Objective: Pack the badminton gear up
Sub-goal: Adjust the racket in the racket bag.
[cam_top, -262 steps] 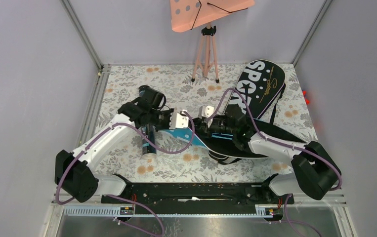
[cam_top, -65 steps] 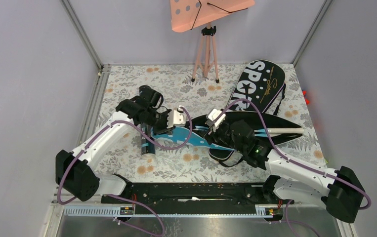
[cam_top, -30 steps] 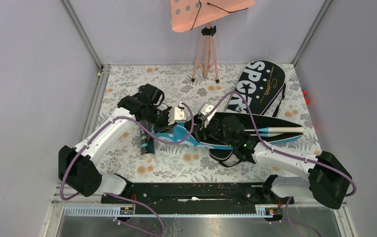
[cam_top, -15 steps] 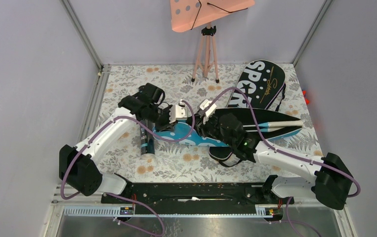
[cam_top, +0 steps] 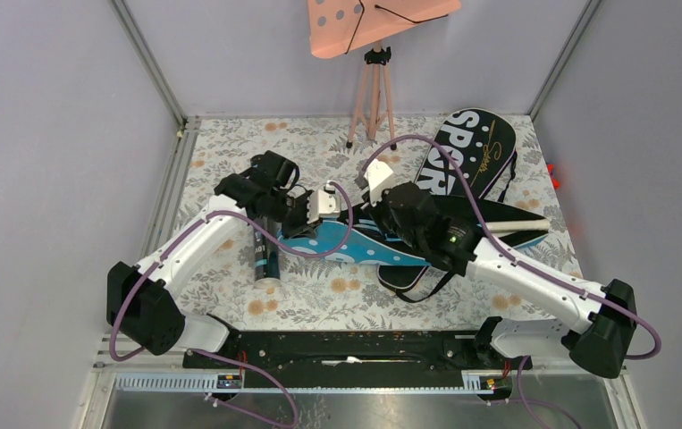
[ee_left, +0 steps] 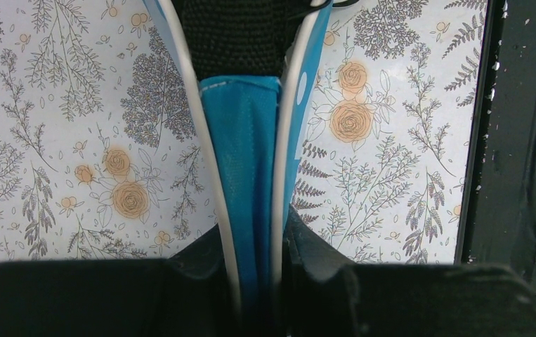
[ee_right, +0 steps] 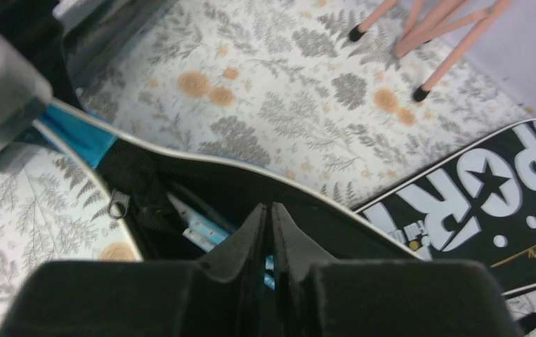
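The blue bag (cam_top: pixel 382 252) lies open in the middle of the mat. My left gripper (cam_top: pixel 328 207) is shut on the bag's end; the left wrist view shows its jaws (ee_left: pixel 254 239) clamped on blue fabric (ee_left: pixel 240 126) with white piping. My right gripper (cam_top: pixel 371 189) hovers over the bag's mouth with its jaws (ee_right: pixel 270 210) shut and nothing held. Light-blue racket hoops (ee_right: pixel 194 226) lie inside the bag (ee_right: pixel 251 184), near a zipper pull (ee_right: pixel 119 205). A racket handle (cam_top: pixel 509 226) sticks out at the right. The black tube (cam_top: pixel 265 255) lies under my left arm. No shuttlecocks show.
The black SPORT bag (cam_top: pixel 471 152) lies at the far right and also shows in the right wrist view (ee_right: pixel 489 182). The pink perforated board (cam_top: pixel 373 18) stands on tripod legs (cam_top: pixel 371 98) at the back. The arms' black base rail (ee_left: pixel 518 140) runs along the near edge.
My right gripper has moved toward the far side, from the bag's middle to above its mouth. The racket handle has shifted a little farther away. My left gripper keeps its hold on the bag's end.
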